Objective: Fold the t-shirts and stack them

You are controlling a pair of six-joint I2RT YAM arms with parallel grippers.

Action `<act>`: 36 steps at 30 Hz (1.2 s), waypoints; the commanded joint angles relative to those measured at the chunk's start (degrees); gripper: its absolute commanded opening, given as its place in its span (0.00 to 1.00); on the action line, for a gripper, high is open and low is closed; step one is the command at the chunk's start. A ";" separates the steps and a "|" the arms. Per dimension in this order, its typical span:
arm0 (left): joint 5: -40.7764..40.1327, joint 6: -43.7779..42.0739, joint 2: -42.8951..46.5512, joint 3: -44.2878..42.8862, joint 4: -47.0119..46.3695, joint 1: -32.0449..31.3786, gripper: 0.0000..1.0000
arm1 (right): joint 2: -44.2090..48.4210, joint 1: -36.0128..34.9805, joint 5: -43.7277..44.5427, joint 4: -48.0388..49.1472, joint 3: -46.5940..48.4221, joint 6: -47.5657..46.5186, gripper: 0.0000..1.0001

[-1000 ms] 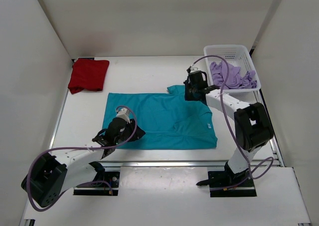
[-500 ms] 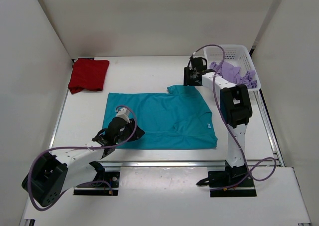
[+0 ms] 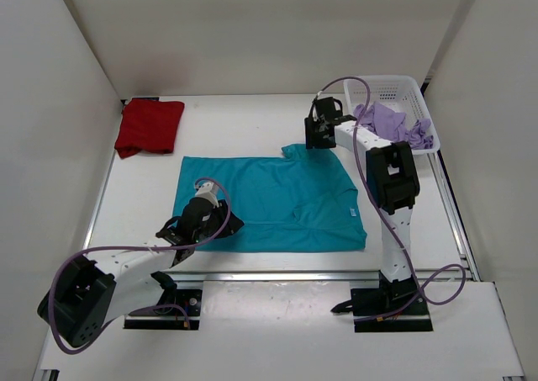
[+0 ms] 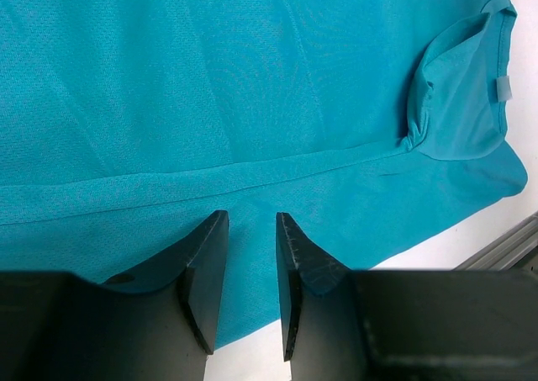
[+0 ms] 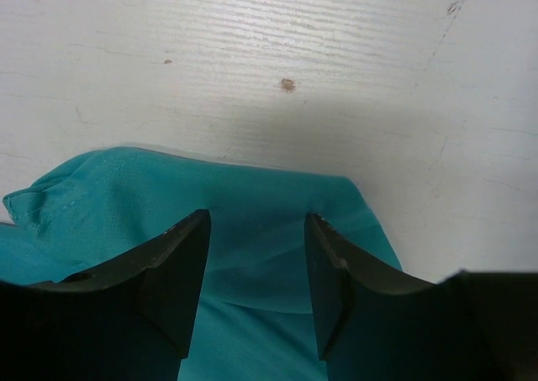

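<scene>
The right gripper (image 5: 256, 230) hangs with its two dark, wedge-shaped fingers (image 5: 172, 280) well apart and nothing between them. Just under it lies the far right sleeve of the teal-blue shirt (image 3: 277, 200), its stitched hem a little curled on the white, scratched table (image 3: 244, 120).

The left gripper (image 4: 250, 221) is low over the near left part of the same shirt. Its jaws stand a narrow gap apart, and the cloth under them looks flat, not pinched. A straight fold line crosses the cloth just in front of the fingertips.

This shirt is spread in the middle of the table, a fine mesh knit, with the collar (image 4: 462, 95) on its right side. The deep red shirt (image 3: 149, 126) lies folded to a rough rectangle in the far left corner, well apart. The pale lavender shirt (image 3: 391, 124) sits crumpled in a white plastic mesh basket (image 3: 382, 85) at the far right.
</scene>
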State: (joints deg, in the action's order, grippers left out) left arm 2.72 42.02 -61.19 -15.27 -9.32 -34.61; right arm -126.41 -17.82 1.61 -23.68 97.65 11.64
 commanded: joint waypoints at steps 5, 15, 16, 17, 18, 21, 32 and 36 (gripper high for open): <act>0.00 -0.45 0.11 -1.43 -1.31 0.42 0.40 | -0.41 1.56 0.51 0.05 4.56 -1.35 0.50; 0.44 -0.80 -0.77 -2.05 -1.75 0.24 0.40 | -4.46 2.35 -0.98 -2.59 6.77 -1.53 0.54; 0.62 -0.63 -0.77 -1.87 -1.84 0.25 0.40 | -4.63 2.44 -1.08 -3.21 7.38 -1.27 0.54; 0.01 -0.45 -0.43 -1.78 -1.84 -0.10 0.40 | -4.72 2.62 -3.08 -3.04 7.12 -1.18 0.53; 0.00 -0.45 -0.34 -1.70 -1.75 0.33 0.40 | -4.64 2.71 -3.45 -2.69 6.42 -1.35 0.53; 0.27 -0.27 -0.25 -1.17 -2.10 0.07 0.40 | -4.02 2.88 -4.68 -1.98 4.23 -1.09 0.39; -0.35 0.08 1.77 -1.08 -1.40 -0.02 0.40 | 13.34 -1.24 0.83 9.87 -16.56 0.05 0.00; 0.36 -0.18 2.48 -1.17 -0.70 0.95 0.40 | 27.32 -7.39 8.13 20.58 -32.75 -0.47 0.04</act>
State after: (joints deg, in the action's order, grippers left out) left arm 2.76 42.00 -60.40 -15.49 -9.87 -34.37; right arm -108.97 -20.53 3.68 -12.82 71.13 11.79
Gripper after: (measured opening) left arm 0.402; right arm 0.039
